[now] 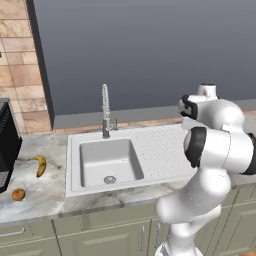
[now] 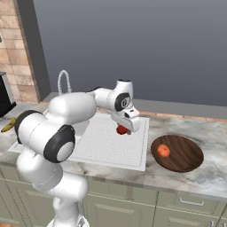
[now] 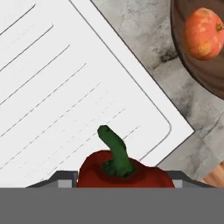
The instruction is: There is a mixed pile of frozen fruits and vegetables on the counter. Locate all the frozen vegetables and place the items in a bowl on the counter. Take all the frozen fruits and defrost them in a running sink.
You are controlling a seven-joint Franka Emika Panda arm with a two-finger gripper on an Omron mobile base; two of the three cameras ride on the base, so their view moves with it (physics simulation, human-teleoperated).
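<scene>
Between the fingers (image 2: pixel 126 131), pepper (image 3: pixel 124 171) stem points out over the drainboard.

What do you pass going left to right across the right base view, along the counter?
Banana → faucet → red pepper in the gripper above the drainboard → apple in the wooden bowl.
</scene>
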